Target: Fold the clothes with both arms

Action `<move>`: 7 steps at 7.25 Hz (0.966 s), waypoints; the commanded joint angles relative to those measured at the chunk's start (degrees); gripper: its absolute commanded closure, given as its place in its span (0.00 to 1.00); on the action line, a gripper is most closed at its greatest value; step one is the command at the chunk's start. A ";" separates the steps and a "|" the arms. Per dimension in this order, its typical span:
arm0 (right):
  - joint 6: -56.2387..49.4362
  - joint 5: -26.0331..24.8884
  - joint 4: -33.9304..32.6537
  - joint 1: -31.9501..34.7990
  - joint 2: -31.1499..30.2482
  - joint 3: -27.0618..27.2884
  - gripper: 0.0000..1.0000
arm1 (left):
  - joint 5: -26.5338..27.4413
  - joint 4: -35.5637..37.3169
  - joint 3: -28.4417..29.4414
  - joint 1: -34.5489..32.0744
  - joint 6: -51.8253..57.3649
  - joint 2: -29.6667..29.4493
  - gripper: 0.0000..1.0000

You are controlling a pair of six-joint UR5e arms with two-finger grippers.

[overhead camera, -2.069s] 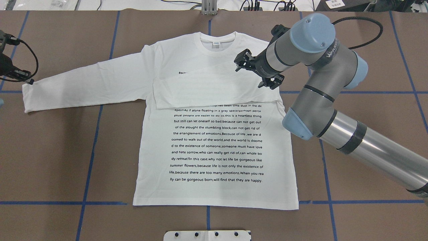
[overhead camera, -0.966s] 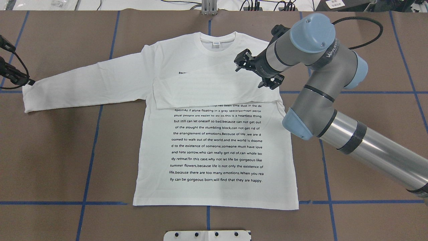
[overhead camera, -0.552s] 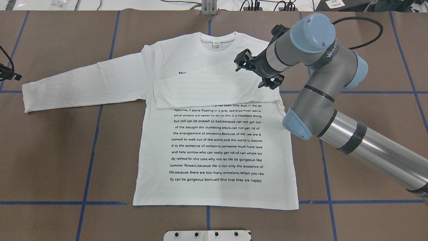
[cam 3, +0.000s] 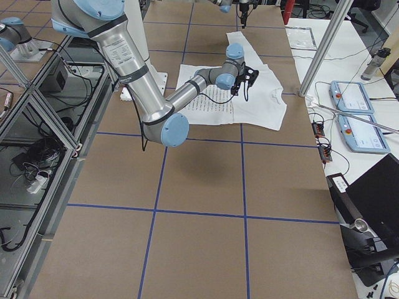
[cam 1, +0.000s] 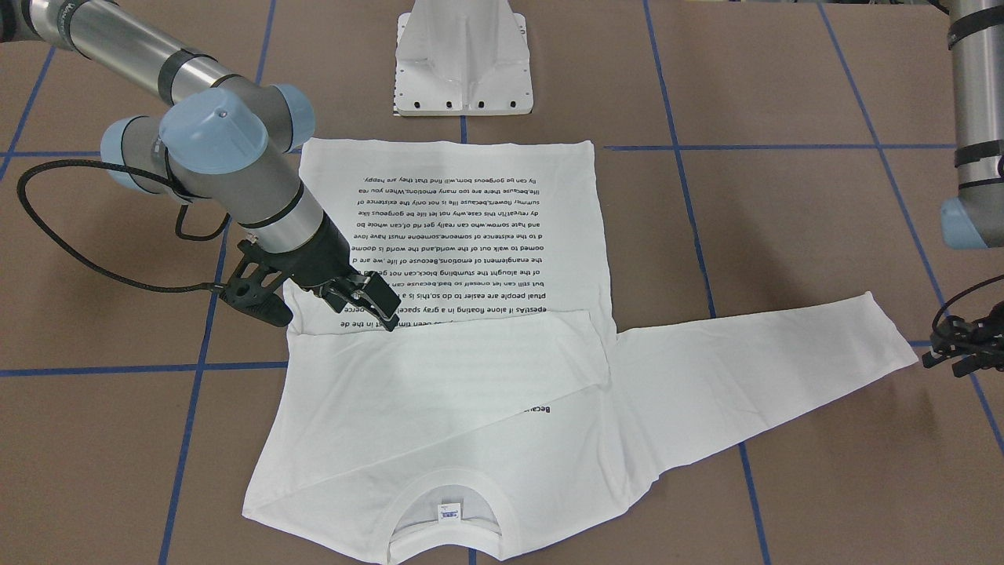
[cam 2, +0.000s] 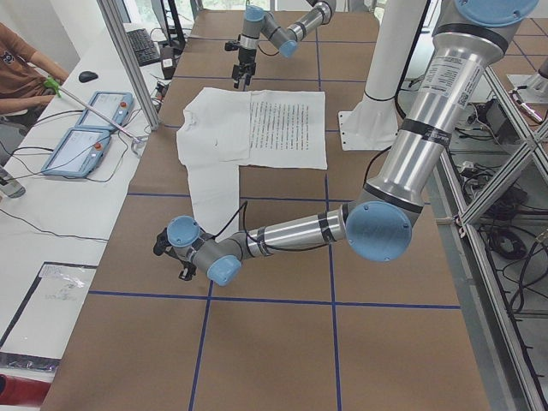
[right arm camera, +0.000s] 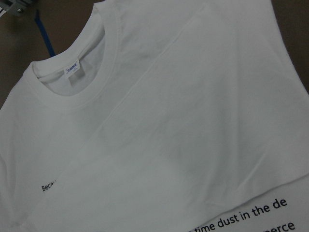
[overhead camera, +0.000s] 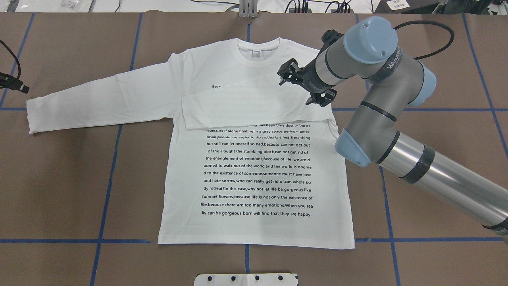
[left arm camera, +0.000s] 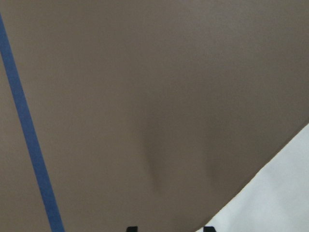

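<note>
White T-shirt cuff (cam 1: 890, 345) lies near left hand (cam 1: 936, 351).

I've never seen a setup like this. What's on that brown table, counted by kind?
White T-shirt: 1
Robot arms: 2 (left arm, right arm)
White pedestal base: 1
Total: 4

Blue tape lines (overhead camera: 59, 240) cross the brown table (overhead camera: 51, 186).

Brown table (overhead camera: 59, 178) with blue tape lines (overhead camera: 59, 240); white bench (cam 2: 51, 214), perhaps a desk.
</note>
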 commanded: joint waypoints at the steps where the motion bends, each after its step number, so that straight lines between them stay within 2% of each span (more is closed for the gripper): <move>1: 0.13 -0.09 -0.02 -0.03 -0.08 0.04 0.01 | -0.29 0.14 -0.01 1.08 -6.36 0.71 0.45; 7: 0.04 -0.09 -0.55 0.15 -0.96 2.68 0.01 | -1.43 2.25 -0.45 3.10 -6.63 1.15 0.47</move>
